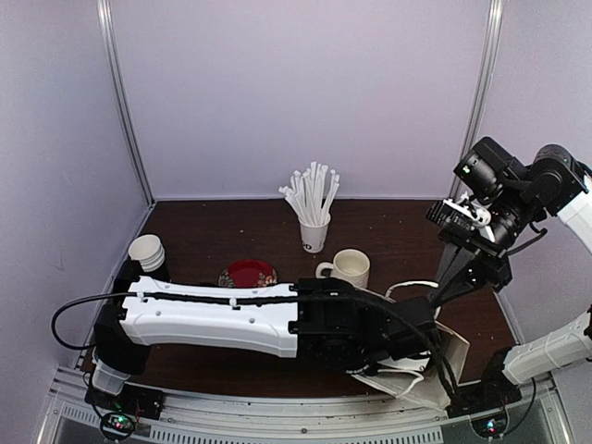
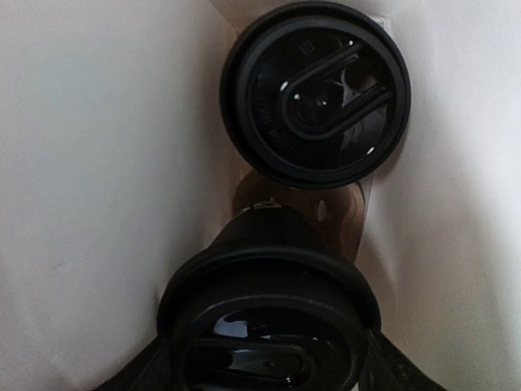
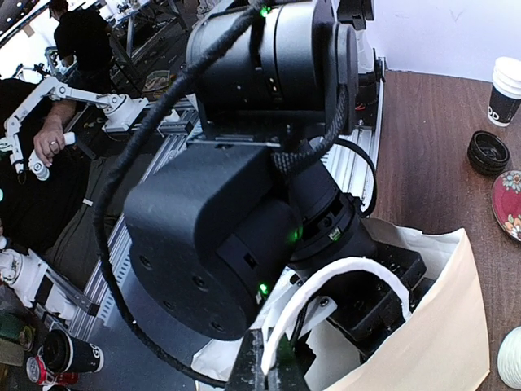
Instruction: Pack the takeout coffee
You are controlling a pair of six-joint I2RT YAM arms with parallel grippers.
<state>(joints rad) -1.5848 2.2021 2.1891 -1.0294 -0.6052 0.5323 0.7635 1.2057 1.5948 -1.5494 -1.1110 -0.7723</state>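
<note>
Inside the white paper bag, one takeout coffee cup with a black lid stands at the far end. My left gripper reaches into the bag and is shut on a second black-lidded coffee cup, with dark fingers at both sides of its lid. In the top view the bag sits at the front right and hides the left gripper's fingers. My right gripper is shut on the bag's white loop handle and holds it up; it also shows in the top view.
A cream mug, a white cup of straws, a red plate and a stack of white cups stand on the brown table. A loose black lid lies near the cup stack.
</note>
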